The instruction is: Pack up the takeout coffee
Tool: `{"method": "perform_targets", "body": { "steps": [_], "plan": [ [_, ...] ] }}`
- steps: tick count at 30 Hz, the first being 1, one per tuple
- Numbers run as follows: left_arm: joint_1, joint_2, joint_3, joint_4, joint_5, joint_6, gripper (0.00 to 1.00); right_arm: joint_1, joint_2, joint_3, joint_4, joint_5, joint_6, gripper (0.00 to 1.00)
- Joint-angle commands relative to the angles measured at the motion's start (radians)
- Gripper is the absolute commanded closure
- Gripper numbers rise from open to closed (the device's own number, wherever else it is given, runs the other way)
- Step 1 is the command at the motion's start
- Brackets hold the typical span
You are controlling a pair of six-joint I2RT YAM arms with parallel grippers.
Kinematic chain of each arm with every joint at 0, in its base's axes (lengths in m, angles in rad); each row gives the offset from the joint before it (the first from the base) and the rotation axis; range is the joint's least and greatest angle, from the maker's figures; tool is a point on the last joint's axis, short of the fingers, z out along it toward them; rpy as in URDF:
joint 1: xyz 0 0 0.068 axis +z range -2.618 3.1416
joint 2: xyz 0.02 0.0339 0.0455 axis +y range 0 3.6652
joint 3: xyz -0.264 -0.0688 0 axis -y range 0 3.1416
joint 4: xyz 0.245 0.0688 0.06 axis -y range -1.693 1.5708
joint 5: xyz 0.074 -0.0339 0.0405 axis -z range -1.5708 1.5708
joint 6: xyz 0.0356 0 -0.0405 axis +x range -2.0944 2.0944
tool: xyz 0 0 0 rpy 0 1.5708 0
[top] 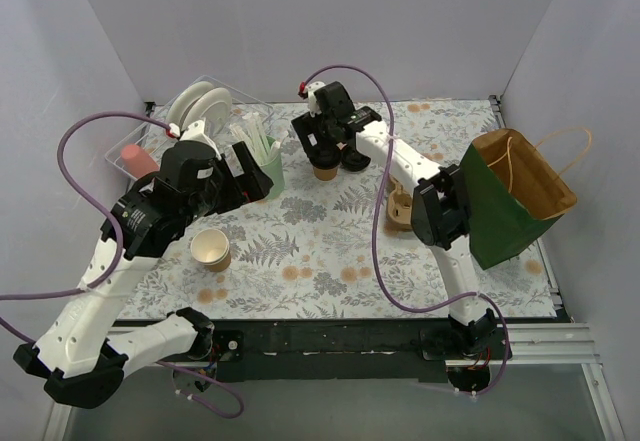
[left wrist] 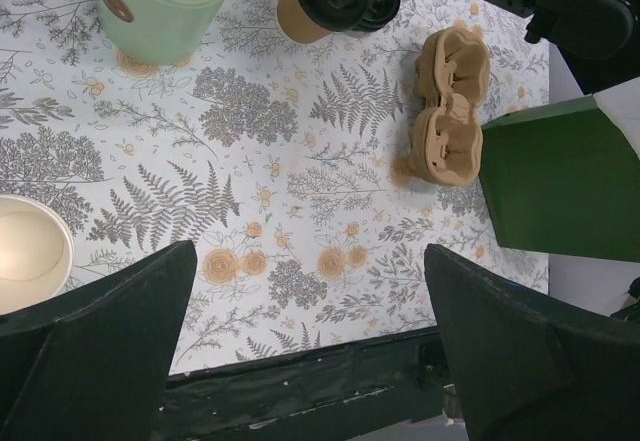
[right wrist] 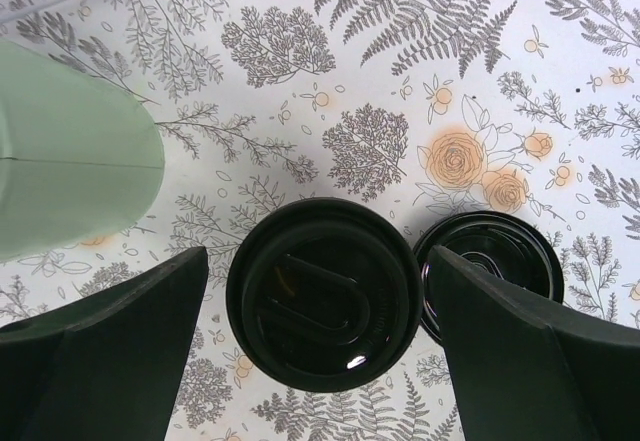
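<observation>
Fern-print tablecloth (top: 330, 251); takeout coffee (top: 325, 171) mostly beneath right pincer (top: 328, 151)

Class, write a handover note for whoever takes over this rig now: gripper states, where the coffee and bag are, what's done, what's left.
Left gripper: open, empty.
Right gripper: open, straddling the takeout coffee, not yet gripping.
The coffee stands upright, lid on, far side; paper bag open at the right.
Done: approach. Left: grasp, lift, place in bag.
</observation>
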Motion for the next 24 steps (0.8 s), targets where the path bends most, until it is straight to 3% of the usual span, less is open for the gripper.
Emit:
{"method": "perform_targets", "body": {
  "steps": [1, 6, 10, 15, 20, 24],
  "plan": [
    [-0.004, -0.033, -0.006, 0.021, -0.010, 0.020, 0.02, -0.006, -0.124, 0.073, 0.026, -0.011, -0.001, 0.01],
    [-0.004, -0.029, -0.020, 0.050, -0.013, 0.026, 0.02, -0.008, -0.250, 0.148, -0.093, 0.094, 0.010, 0.05],
    [-0.004, -0.024, -0.020, 0.097, -0.007, 0.063, 0.02, -0.015, -0.411, 0.111, -0.178, 0.153, 0.007, 0.05],
    [-0.004, -0.016, -0.034, 0.137, 0.024, 0.097, 0.02, -0.049, -0.616, 0.027, -0.328, 0.475, 0.088, 0.07],
    [-0.004, -0.016, -0.061, 0.162, 0.062, 0.098, 0.02, -0.153, -0.764, -0.085, -0.417, 0.632, 0.148, 0.08],
    [-0.004, -0.010, -0.067, 0.168, 0.072, 0.098, 0.02, -0.273, -0.810, -0.153, -0.433, 0.616, 0.116, 0.08]
  ]
}}
